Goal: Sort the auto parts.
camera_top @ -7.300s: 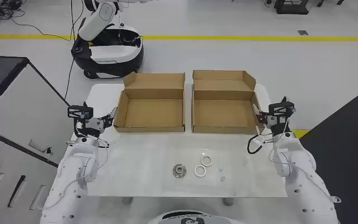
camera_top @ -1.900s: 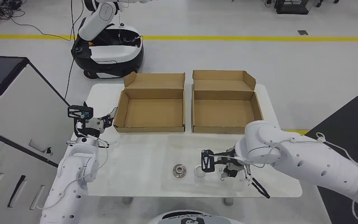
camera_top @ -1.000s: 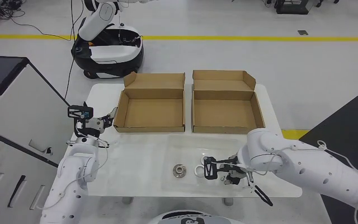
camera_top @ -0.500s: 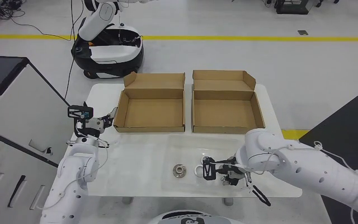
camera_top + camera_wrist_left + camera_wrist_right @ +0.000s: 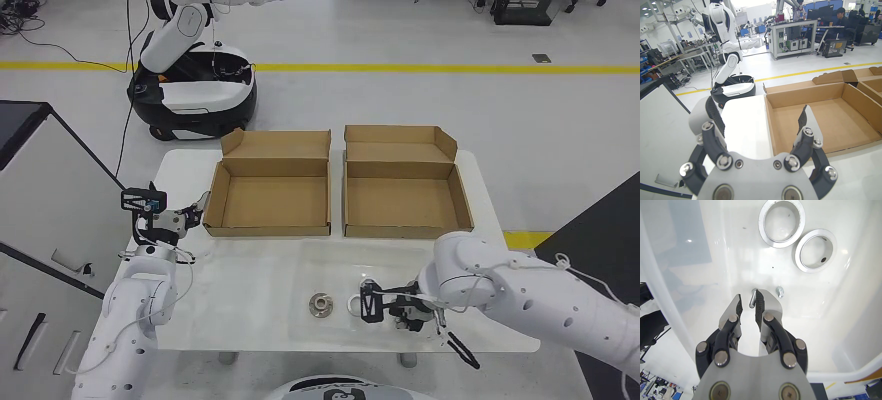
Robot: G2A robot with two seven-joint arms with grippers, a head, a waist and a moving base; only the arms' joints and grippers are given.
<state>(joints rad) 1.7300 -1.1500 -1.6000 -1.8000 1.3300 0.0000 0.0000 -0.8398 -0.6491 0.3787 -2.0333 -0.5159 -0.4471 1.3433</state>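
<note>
Standing on its head in the tray, the long bolt (image 5: 752,300) sits between the fingers (image 5: 759,306) of our right gripper (image 5: 748,294), which is closing and low so we can pinch it. Two rings (image 5: 762,224) and a small bolt (image 5: 780,292) lie near. Our left gripper (image 5: 757,106) hangs released by the boxes (image 5: 275,203).

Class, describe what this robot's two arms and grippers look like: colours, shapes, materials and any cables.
The left arm and right arm are smooth, rounded white shells. The left gripper and right gripper each have a silver metal base plate, black curved linkages with silver screws, and two silvery fingers lined with black ribbed pads. A black cable trails from the right wrist.
</note>
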